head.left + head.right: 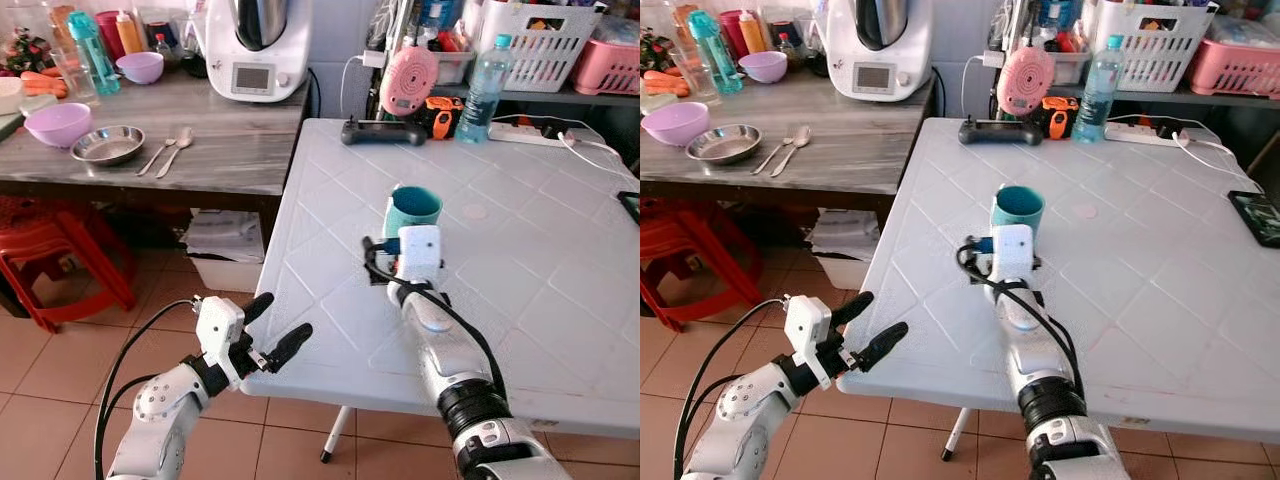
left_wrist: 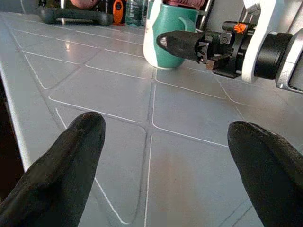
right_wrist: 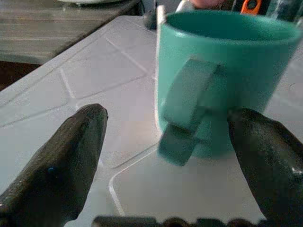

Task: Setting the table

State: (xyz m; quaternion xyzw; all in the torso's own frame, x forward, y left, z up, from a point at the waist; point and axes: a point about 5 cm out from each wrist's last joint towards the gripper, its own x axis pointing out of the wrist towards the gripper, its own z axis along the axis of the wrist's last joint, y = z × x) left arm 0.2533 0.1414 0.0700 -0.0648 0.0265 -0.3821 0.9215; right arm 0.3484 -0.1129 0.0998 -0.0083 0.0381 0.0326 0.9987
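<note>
A glossy teal ceramic mug with a thick loop handle stood upright on the white plastic table, whose top was moulded in a diamond grid; it sat well in from the near edge, toward the middle. The right gripper hovered just short of the handle, black tapered fingers spread wide, grasping nothing. The left gripper hung at the table's near-left edge, likewise spread and empty.
</note>
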